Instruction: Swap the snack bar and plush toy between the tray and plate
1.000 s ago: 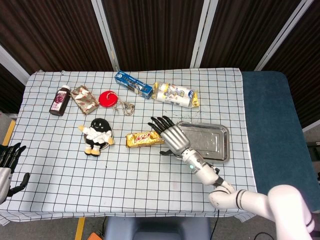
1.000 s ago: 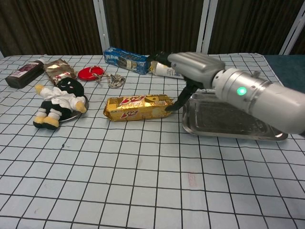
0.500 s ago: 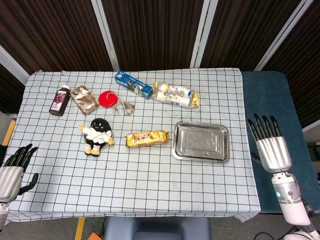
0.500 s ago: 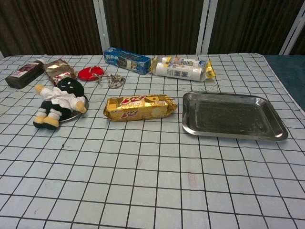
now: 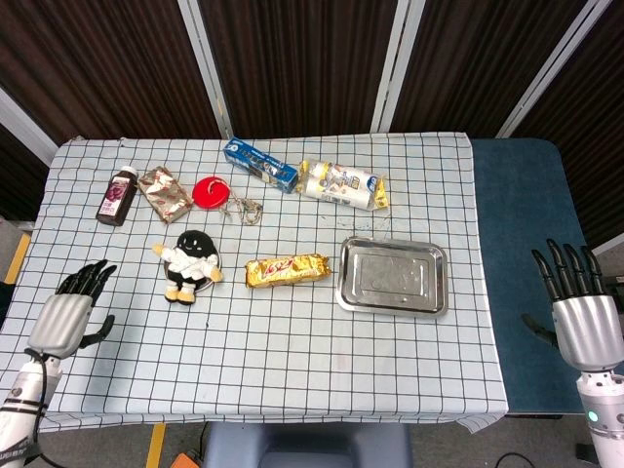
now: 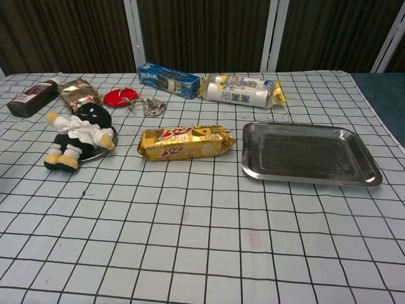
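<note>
Steel tray (image 5: 393, 276) lies bare (both robot hands (image 5: 65, 317) (image 5: 583, 312) spread, the left one over the table's left side).

Snack bar (image 5: 286, 270) beside tray (image 5: 393, 276) — both hands empty.

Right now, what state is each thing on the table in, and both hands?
snack bar: lying flat on the cloth, left of the tray, off it
tray: empty
plush toy: lying on the plate
plate: mostly hidden under the toy
left hand: empty
right hand: empty, fingers spread
</note>
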You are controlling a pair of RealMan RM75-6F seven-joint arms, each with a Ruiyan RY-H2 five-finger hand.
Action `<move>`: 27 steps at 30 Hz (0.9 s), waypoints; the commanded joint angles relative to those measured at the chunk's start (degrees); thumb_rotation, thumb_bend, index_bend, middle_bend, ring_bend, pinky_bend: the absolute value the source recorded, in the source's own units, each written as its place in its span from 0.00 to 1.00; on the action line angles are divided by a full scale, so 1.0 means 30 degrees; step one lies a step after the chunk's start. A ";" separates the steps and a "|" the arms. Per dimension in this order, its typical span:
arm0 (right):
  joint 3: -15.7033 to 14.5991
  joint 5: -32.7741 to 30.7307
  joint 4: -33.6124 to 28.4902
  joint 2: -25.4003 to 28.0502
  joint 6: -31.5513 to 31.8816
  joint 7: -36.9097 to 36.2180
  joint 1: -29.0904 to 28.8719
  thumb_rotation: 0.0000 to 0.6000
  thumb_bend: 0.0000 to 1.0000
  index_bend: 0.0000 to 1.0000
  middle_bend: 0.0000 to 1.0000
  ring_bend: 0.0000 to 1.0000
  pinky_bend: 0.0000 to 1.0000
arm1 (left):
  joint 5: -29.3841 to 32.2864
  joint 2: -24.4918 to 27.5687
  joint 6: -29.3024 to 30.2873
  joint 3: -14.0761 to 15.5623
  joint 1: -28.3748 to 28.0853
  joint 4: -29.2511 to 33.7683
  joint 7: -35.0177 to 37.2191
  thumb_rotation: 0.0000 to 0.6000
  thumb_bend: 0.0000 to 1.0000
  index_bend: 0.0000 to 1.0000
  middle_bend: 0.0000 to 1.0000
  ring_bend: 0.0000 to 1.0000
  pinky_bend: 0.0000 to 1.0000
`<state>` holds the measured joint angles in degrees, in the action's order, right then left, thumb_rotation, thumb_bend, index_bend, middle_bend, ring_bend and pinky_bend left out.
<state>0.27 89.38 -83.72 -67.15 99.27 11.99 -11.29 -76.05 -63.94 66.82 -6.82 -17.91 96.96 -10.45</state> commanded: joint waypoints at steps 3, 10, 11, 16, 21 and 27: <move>0.0055 0.0592 0.0199 0.0126 0.0208 -0.0598 0.0397 1.00 0.10 0.05 0.00 0.00 0.00 | 0.4101 -0.2297 -0.3250 -0.1315 -0.2762 -0.0518 -0.2490 1.00 0.41 0.00 0.00 0.00 0.11; 0.0122 0.1270 0.0377 0.0364 0.0162 -0.1300 0.0688 1.00 0.10 0.07 0.00 0.00 0.00 | 0.6518 -0.4708 -0.4445 -0.1753 -0.4730 -0.2835 -0.3854 1.00 0.40 0.00 0.00 0.00 0.11; 0.0121 0.1354 0.0392 0.0394 0.0137 -0.1384 0.0712 1.00 0.10 0.07 0.00 0.00 0.00 | 0.6654 -0.4953 -0.4488 -0.1792 -0.4913 -0.3090 -0.3933 1.00 0.40 0.00 0.00 0.00 0.11; 0.0173 0.1716 0.0442 0.0509 0.0082 -0.1658 0.0880 1.00 0.10 0.07 0.00 0.00 0.00 | 0.7427 -0.5868 -0.4603 -0.1975 -0.5662 -0.4213 -0.4191 1.00 0.40 0.00 0.00 0.00 0.11; 0.0332 0.1946 0.0637 0.0447 0.0117 -0.1761 0.1003 1.00 0.10 0.08 0.00 0.00 0.00 | 0.8113 -0.6280 -0.4467 -0.1941 -0.5981 -0.4545 -0.4448 1.00 0.40 0.00 0.00 0.00 0.11; 0.0569 0.2069 0.0809 0.0283 0.0016 -0.2057 0.1052 1.00 0.10 0.08 0.00 0.00 0.00 | 0.8512 -0.7101 -0.4175 -0.1828 -0.6315 -0.4902 -0.4584 1.00 0.40 0.00 0.00 0.00 0.11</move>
<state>1.91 95.55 -81.35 -66.24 99.36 5.89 -8.15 -50.74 -84.77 54.14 -12.40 -36.59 82.66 -24.14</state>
